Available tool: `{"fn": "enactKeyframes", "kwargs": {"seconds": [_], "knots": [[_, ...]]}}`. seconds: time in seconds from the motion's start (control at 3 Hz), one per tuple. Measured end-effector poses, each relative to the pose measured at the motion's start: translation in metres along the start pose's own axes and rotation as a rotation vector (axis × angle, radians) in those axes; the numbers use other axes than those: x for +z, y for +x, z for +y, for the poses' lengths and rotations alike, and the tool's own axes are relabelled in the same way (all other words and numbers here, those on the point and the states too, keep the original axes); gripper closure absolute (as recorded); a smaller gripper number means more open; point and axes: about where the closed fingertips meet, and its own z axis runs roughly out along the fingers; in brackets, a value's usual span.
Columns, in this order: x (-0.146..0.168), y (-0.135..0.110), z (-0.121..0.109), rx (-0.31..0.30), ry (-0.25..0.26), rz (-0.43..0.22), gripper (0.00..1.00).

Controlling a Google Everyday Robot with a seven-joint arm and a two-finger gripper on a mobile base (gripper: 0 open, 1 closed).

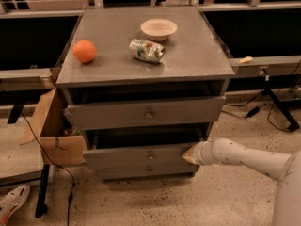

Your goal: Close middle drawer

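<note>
The grey cabinet (141,74) has three drawers. The middle drawer (136,158), with a small round knob (150,157), stands a little way out, with a dark gap above its front. My gripper (190,154) is at the right end of that drawer's front and touches it, with the white arm (244,158) reaching in from the lower right. The top drawer (146,113) above it also juts out a little. The lowest drawer (149,170) sits just below the middle one.
On the cabinet top lie an orange (84,51), a tipped-over can (147,50) and a white bowl (159,28). An open cardboard box (51,131) leans against the cabinet's left side. A shoe (11,202) and cables (277,121) lie on the floor.
</note>
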Motion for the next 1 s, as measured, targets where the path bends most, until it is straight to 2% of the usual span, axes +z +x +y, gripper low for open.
{"fn": "enactKeyframes", "kwargs": {"seconds": [1.0], "knots": [[0.0044, -0.0101, 0.0067, -0.014, 0.004, -0.032, 1.0]]}}
